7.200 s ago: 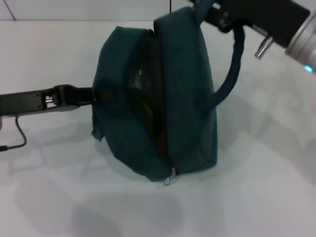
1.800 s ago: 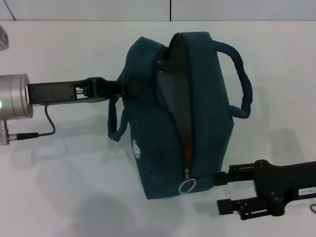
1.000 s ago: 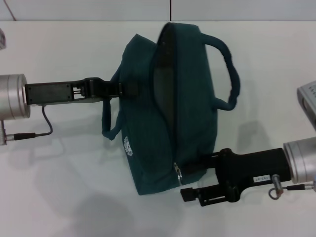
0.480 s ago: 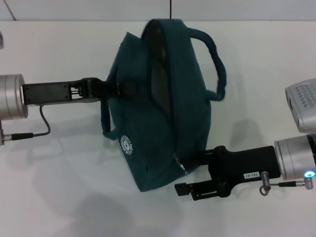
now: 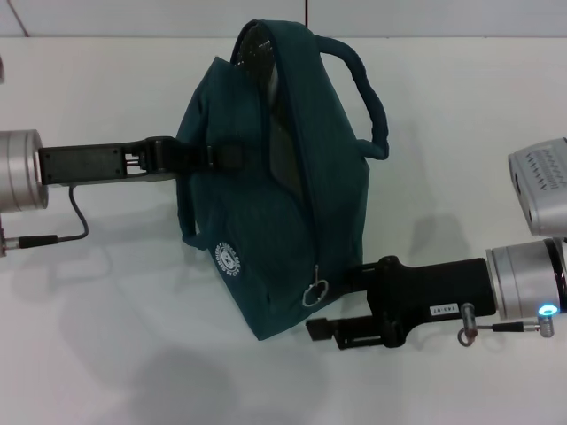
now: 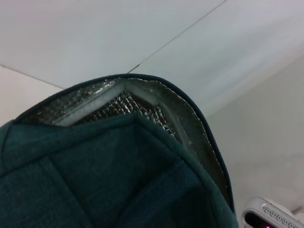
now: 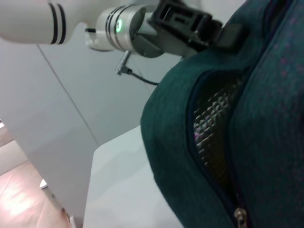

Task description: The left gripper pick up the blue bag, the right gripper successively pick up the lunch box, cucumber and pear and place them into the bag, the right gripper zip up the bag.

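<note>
- The blue bag (image 5: pixel 266 221) stood on the white bench (image 5: pixel 106 336), leaning toward our left side, its small white round logo (image 5: pixel 229 259) facing the head camera.
- Our left gripper (image 5: pixel 232 157) reached in from the left, and its fingers were clamped on the fabric at the bag's upper side; one handle (image 5: pixel 366 97) arched free on the far right side.
- The bag's mouth was partly unzipped: the silver foil lining (image 5: pixel 266 53) showed at the top end, and in the left wrist view the lining (image 6: pixel 128 102) lay bare under the teal rim.
- The zipper's metal ring pull (image 5: pixel 314 290) hung at the bag's low front corner.
- Our right gripper (image 5: pixel 332 305) came in from the right at that same corner, just beside the ring pull; one black finger (image 5: pixel 321 328) stuck out below the bag's edge, and the fingers stood apart, not holding the pull.
- In the right wrist view the zipper slider (image 7: pixel 240 216) sat at the lower end of the open seam, with foil lining visible in the gap.
</note>
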